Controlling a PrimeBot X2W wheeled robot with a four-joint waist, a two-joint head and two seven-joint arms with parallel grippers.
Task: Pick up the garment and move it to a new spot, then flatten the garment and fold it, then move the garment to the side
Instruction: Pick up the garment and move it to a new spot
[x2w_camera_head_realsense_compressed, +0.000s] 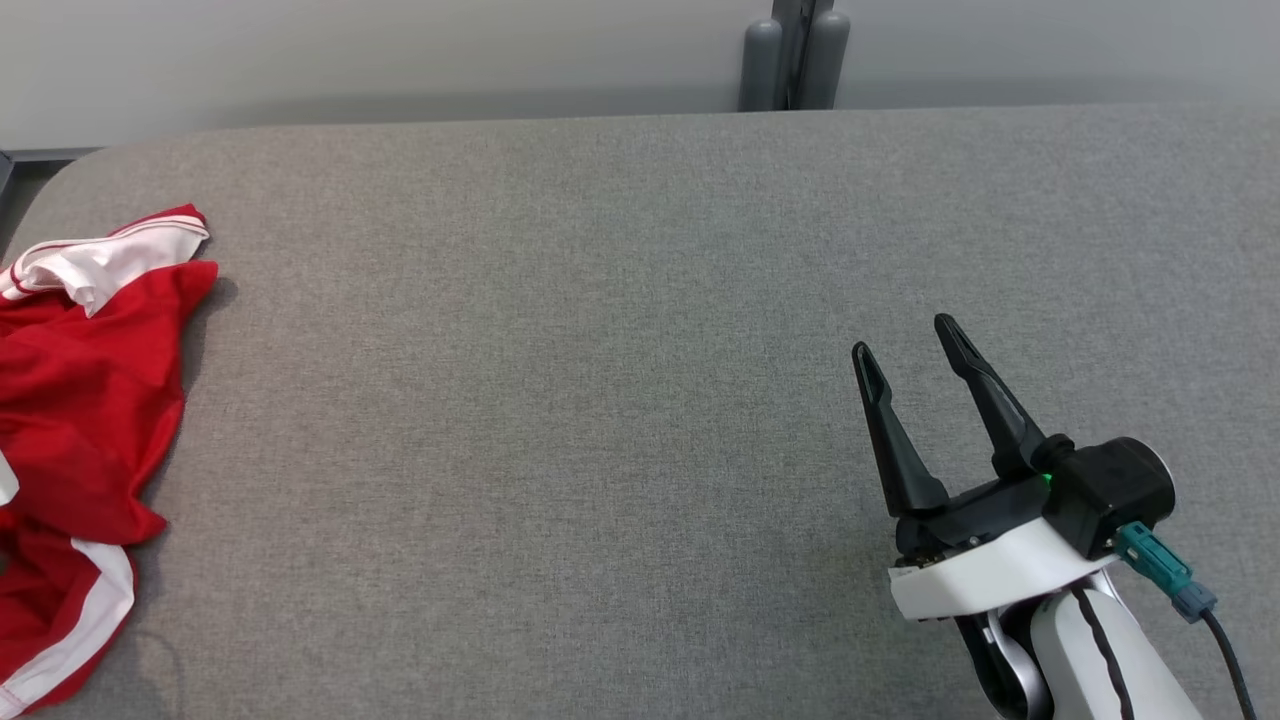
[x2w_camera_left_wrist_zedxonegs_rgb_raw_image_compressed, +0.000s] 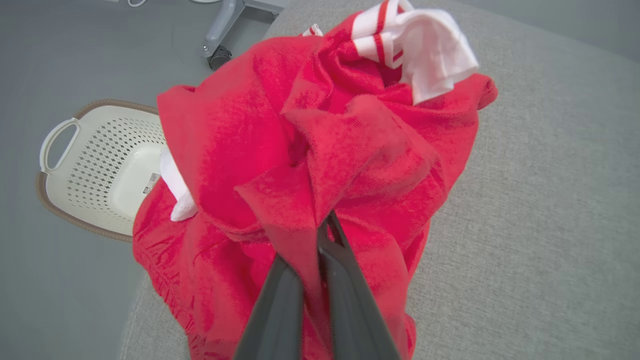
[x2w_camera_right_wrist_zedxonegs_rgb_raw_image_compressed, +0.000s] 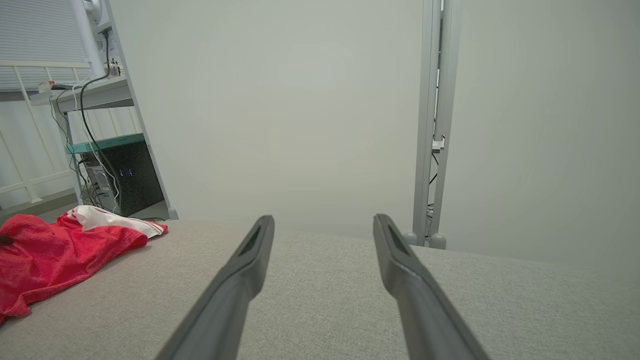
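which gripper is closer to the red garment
Left. The left gripper has fingers shut on a fold of the red garment; the right gripper is open over the table, far to its right.

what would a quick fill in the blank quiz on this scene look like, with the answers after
1. The left end effector is shut on the ____ garment.
2. The right end effector has its jaws ____.
3. In the head view the garment lies at the table's ____ edge.
4. The white basket stands on the ____.

Missing words: red; open; left; floor
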